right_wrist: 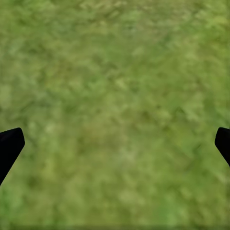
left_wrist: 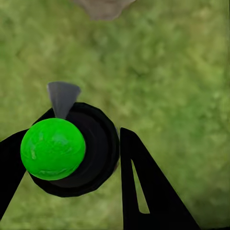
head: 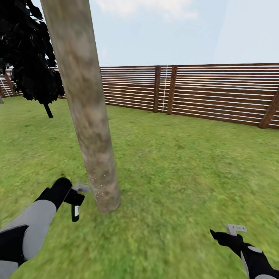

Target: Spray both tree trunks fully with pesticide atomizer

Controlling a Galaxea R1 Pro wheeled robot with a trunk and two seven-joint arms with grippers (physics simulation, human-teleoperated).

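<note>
A thick, leaning grey-brown tree trunk (head: 91, 116) rises from the grass just ahead of me. A few white pesticide specks (head: 97, 190) dot its bark near the base. My left gripper (head: 76, 196) is shut on the pesticide atomizer (head: 75, 211), a small dark bottle with a whitish label, hanging just left of the trunk's base. In the left wrist view the atomizer (left_wrist: 72, 153) shows its green cap between my black fingers (left_wrist: 143, 187), with its grey nozzle toward the trunk base (left_wrist: 103, 7). My right gripper (head: 235, 229) hangs open over the grass at lower right, its fingertips (right_wrist: 9, 146) far apart.
A brown slatted fence (head: 201, 93) closes the lawn behind the trunk. A thin-trunked dark-leaved tree (head: 33, 66) stands at far left. Open grass (head: 186, 166) stretches to the right of the trunk and around both arms.
</note>
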